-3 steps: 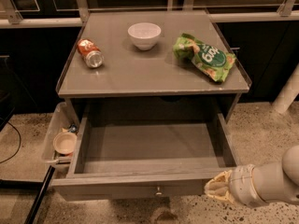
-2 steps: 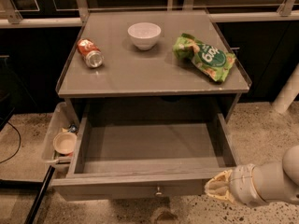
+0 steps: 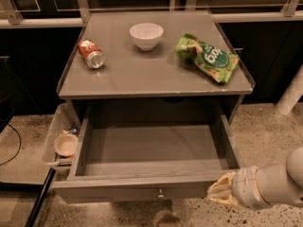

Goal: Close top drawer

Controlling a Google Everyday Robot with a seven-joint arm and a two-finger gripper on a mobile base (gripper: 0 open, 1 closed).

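Observation:
The top drawer (image 3: 156, 148) of the grey cabinet is pulled far out and is empty inside. Its flat front (image 3: 118, 193) faces me at the bottom, with a small round metal knob (image 3: 161, 193) at centre. My gripper (image 3: 218, 192) comes in from the lower right on a white arm. It sits at the right end of the drawer front, touching or almost touching it.
On the cabinet top (image 3: 142, 74) lie a tipped red soda can (image 3: 91, 54), a white bowl (image 3: 146, 35) and a green chip bag (image 3: 208, 57). A clear bin (image 3: 59, 141) with a small bowl stands left of the drawer. Speckled floor surrounds the cabinet.

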